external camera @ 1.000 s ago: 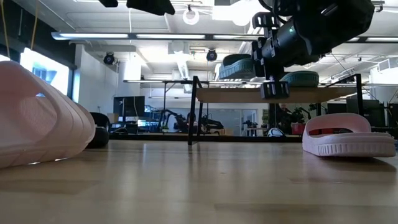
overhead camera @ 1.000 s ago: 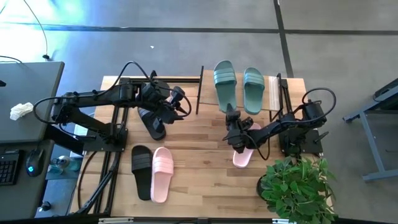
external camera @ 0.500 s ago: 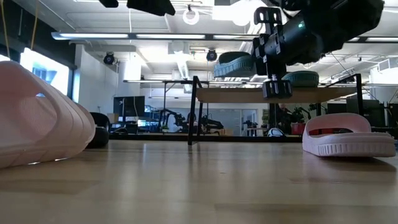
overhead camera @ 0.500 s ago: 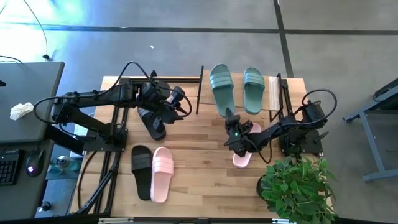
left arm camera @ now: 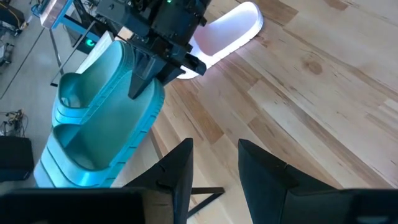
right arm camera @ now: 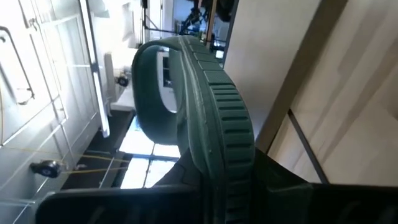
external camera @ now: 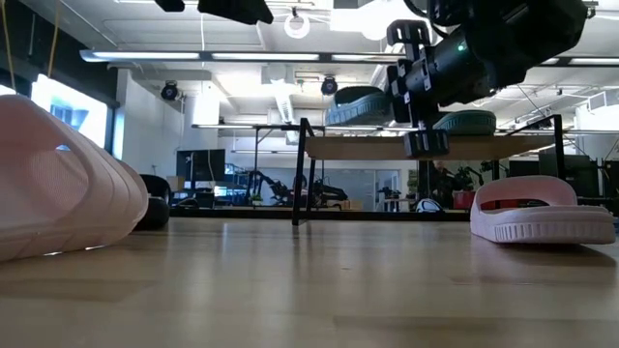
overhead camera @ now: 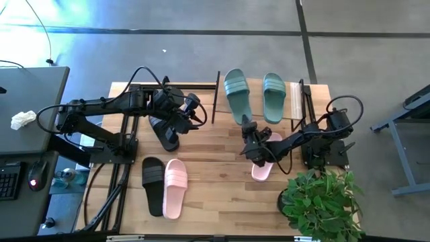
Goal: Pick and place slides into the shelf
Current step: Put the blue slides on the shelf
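The right gripper (overhead camera: 247, 126) is closed on the heel of one sage-green slide (overhead camera: 237, 96), holding it over the shelf (overhead camera: 296, 99) top board, just beside the second green slide (overhead camera: 273, 88). The left gripper (overhead camera: 195, 114) hovers near a black slide (overhead camera: 164, 134), its fingers (left arm camera: 177, 174) apart and empty. A pink slide (overhead camera: 175, 187) and another black slide (overhead camera: 152, 184) lie on the table (overhead camera: 215, 188).

- No text, label, brand, number or sign can be read in any of the views.
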`<state>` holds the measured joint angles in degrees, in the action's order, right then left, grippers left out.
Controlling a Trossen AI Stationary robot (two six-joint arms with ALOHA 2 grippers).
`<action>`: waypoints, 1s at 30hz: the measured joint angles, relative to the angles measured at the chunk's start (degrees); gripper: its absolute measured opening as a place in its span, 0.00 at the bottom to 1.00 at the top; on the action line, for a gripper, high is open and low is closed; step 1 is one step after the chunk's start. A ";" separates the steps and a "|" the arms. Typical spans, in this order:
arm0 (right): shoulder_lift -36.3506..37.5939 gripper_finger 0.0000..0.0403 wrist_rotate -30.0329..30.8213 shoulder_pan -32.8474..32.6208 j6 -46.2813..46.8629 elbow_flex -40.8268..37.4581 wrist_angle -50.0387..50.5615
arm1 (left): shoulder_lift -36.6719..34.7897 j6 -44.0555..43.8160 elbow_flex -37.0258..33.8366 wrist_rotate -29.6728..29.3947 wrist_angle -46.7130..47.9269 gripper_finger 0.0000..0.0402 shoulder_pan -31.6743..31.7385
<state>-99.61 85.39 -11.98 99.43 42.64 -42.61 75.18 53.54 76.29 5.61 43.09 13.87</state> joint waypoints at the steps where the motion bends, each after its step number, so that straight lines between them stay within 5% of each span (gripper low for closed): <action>1: 0.00 0.11 -0.07 0.09 0.74 0.02 0.03 | 0.00 0.00 0.01 0.00 -0.01 0.28 0.00; 9: 0.00 0.29 -0.11 0.08 2.51 0.02 1.27 | 0.00 0.00 0.01 0.00 0.00 0.28 0.00; 30: 0.00 0.44 1.22 -3.51 2.67 0.04 3.65 | 0.00 -0.02 0.00 0.00 0.37 0.28 0.00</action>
<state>-99.61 86.61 -15.49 102.11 42.68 -38.96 75.18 53.52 76.29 5.61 43.46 13.87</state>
